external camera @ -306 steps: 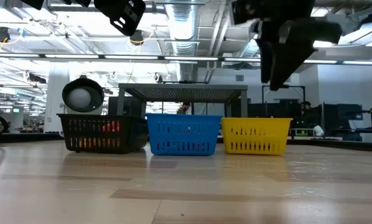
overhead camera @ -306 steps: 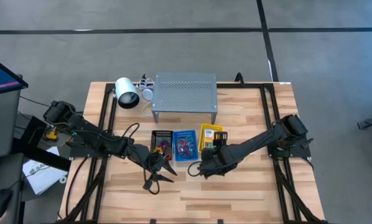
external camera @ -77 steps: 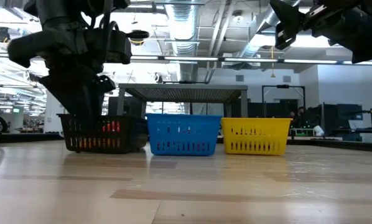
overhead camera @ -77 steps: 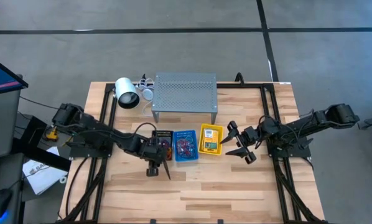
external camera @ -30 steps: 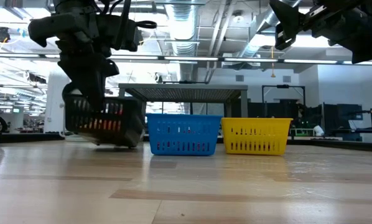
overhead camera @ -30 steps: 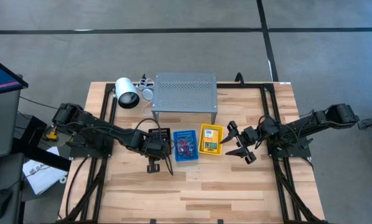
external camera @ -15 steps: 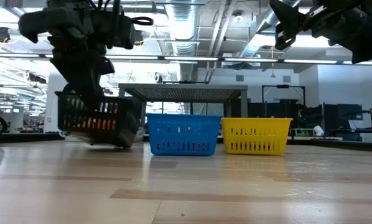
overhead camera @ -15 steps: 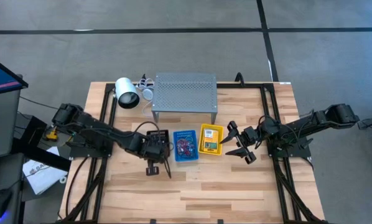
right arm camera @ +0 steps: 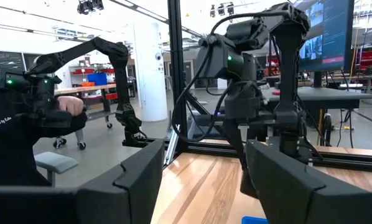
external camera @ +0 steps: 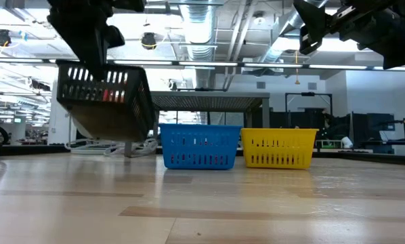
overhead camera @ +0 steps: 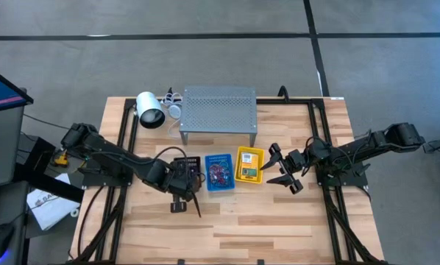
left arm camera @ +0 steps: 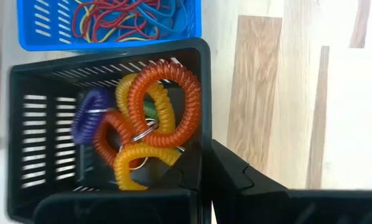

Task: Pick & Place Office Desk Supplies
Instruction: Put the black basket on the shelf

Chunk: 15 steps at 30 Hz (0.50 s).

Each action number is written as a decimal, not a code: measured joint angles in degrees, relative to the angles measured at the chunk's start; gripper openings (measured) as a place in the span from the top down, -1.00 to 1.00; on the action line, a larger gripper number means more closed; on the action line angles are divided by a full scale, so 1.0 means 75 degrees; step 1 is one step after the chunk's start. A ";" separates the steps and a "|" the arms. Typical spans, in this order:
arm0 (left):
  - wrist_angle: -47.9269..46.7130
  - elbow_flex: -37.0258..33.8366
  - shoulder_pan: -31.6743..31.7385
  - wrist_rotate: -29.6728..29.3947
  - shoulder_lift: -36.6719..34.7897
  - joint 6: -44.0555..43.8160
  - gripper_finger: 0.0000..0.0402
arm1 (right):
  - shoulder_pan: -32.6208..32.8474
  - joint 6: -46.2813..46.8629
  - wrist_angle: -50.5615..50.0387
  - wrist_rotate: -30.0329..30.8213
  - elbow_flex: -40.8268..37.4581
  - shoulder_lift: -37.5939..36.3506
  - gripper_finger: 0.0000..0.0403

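Left fingers (left arm camera: 204,186) clamp black basket (external camera: 106,98) wall, lifted off table (external camera: 202,203); right fingers (overhead camera: 279,168) spread, empty.

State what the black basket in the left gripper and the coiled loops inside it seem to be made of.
Black basket: likely moulded plastic, matte, with slotted walls and a smooth thick rim. Coiled loops: probably glossy flexible plastic, spiral-wound like stretchy key coils, in orange, yellow and purple.

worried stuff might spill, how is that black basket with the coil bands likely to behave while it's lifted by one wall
The black basket hangs tilted from the left claw, shut on one wall, so it may swing. It looks light: thin slotted plastic. The coil bands sit loose and look springy, so they could slide toward the low side, though the walls probably keep them in.
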 joint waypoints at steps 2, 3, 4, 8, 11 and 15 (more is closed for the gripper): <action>-0.0213 0.0138 0.0003 -0.0015 0.0000 -0.0087 0.98 | 0.0001 0.0000 0.0003 0.0000 0.0000 0.0000 -0.11; -0.0334 0.0192 0.0003 -0.0027 0.0000 -0.0116 0.98 | -0.0001 0.0000 0.0001 0.0000 0.0000 0.0000 -0.11; -0.0464 0.0250 0.0003 -0.0026 0.0000 -0.0132 0.98 | -0.0002 0.0000 0.0002 0.0000 0.0000 0.0001 -0.11; -0.0947 0.0560 0.0003 -0.0171 0.0000 -0.0217 0.98 | 0.0001 0.0000 0.0003 0.0001 0.0000 0.0003 -0.11; -0.1271 0.0783 0.0003 -0.0379 0.0000 -0.0229 0.98 | -0.0001 0.0000 0.0002 0.0000 0.0000 0.0000 -0.11; -0.1771 0.1119 -0.0045 -0.0786 0.0000 -0.0235 0.97 | 0.0000 0.0000 0.0003 0.0000 0.0000 0.0003 -0.11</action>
